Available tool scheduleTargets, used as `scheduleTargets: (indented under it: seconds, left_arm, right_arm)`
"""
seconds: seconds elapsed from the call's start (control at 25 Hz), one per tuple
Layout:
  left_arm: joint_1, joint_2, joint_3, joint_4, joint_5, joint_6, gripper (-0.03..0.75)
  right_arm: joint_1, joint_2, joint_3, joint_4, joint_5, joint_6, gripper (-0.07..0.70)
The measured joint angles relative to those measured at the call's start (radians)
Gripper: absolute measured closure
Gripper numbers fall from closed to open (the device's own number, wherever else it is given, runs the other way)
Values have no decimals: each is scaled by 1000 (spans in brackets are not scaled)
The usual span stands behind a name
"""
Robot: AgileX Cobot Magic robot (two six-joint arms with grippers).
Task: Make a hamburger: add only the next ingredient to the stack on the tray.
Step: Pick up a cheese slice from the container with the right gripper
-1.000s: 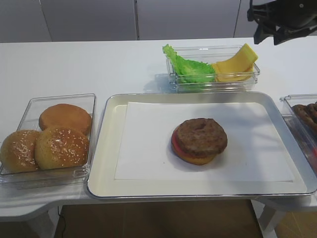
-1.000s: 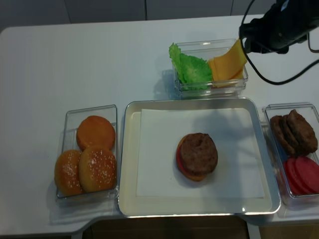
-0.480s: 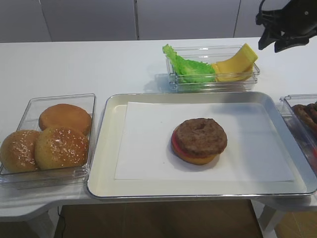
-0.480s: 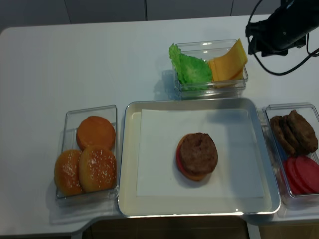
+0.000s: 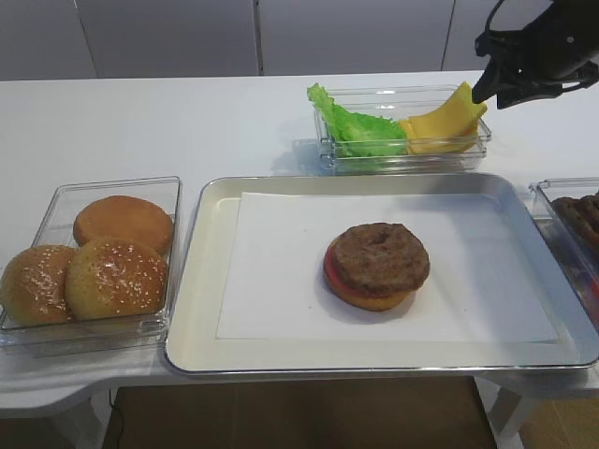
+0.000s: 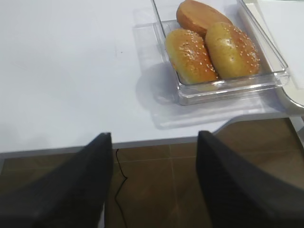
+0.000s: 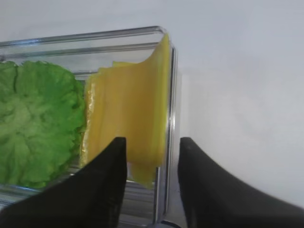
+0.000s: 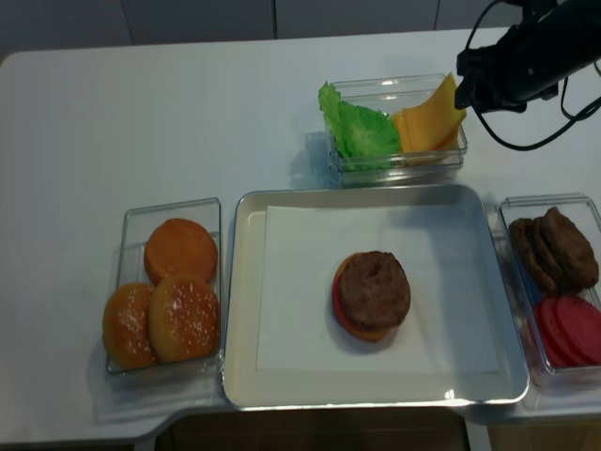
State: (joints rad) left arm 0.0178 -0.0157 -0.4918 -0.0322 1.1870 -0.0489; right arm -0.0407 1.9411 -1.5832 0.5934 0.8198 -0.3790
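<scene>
Toward the far right edge of the white surface (image 8: 141, 103), the right gripper (image 7: 151, 156) hangs with its fingers parted either side of the upturned corner of a cheese slice (image 7: 130, 111), not yet pinching it. The slice leans against the right wall of a clear container (image 8: 399, 164) it shares with a lettuce leaf (image 8: 355, 127). Thin and limp, it looks light, floppy and easily torn, so the raised free corner seems the sensible place to take hold; how many slices are stacked there is hard to tell. The stack (image 8: 372, 293), topped by a patty, waits on the paper liner of the tray (image 8: 242, 310) near the front edge, flanked by a bun container (image 8: 127, 282) and a container of patties and red slices (image 8: 554, 282). The left gripper (image 6: 151, 180) hangs open off the front left corner, holding nothing.
</scene>
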Motion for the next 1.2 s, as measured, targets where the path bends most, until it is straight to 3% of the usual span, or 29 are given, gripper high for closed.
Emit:
scheduleTargets:
  seconds: [0.44, 0.88, 1.08, 1.2]
  left_arm:
    - [0, 0, 0, 0, 0, 0, 299]
    - [0, 0, 0, 0, 0, 0, 299]
    - [0, 0, 0, 0, 0, 0, 299]
    - [0, 0, 0, 0, 0, 0, 299]
  right_arm:
    - [0, 30, 0, 25, -14, -31, 477]
    - [0, 46, 0, 38, -29, -35, 498]
    - [0, 46, 0, 54, -35, -35, 597]
    - [0, 46, 0, 61, -35, -35, 618]
